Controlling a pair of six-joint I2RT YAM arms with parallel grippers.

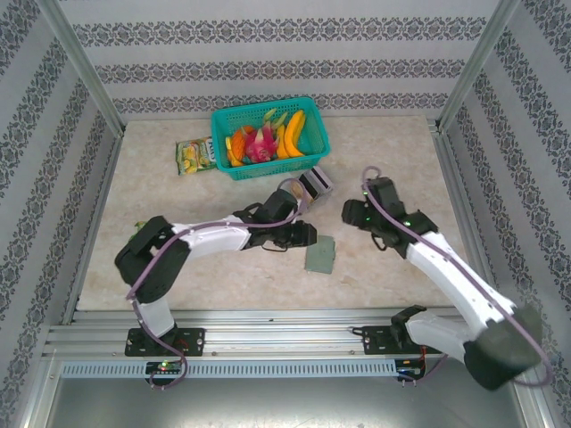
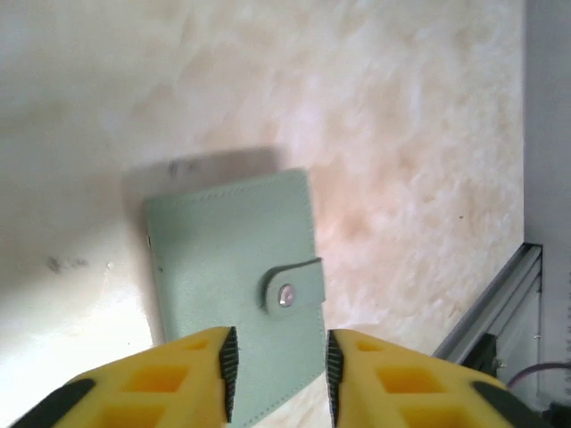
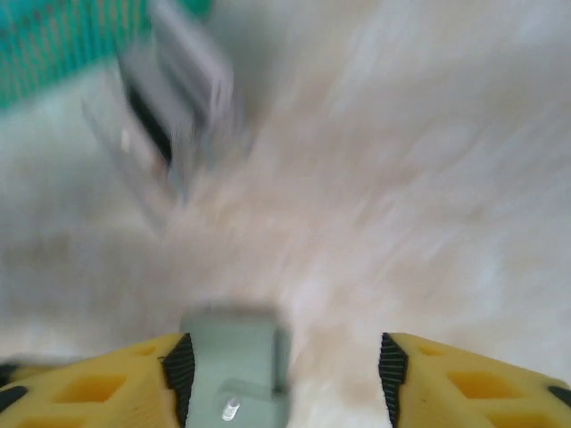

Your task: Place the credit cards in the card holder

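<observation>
Both my grippers hang slack around the closed wallet (image 2: 234, 267), holding nothing.

The wallet lies flat on the table (image 2: 419, 134), between my two arms and near the middle of the table's front half, its tab (image 2: 292, 290) snapped over the edge. My left gripper (image 2: 277, 357) hovers over the wallet with the jaws parted and the wallet's cover showing in the gap; nothing is pinched. My right gripper (image 3: 284, 366) stands much wider, unclenched, with a corner of the wallet just inside its left finger; that view is blurred. The cards (image 1: 310, 185) I can see stand on edge in the clear box (image 1: 325, 181), just in front of the basket (image 1: 230, 169) and apart from the wallet. Whether any card sits inside the wallet I cannot tell.
</observation>
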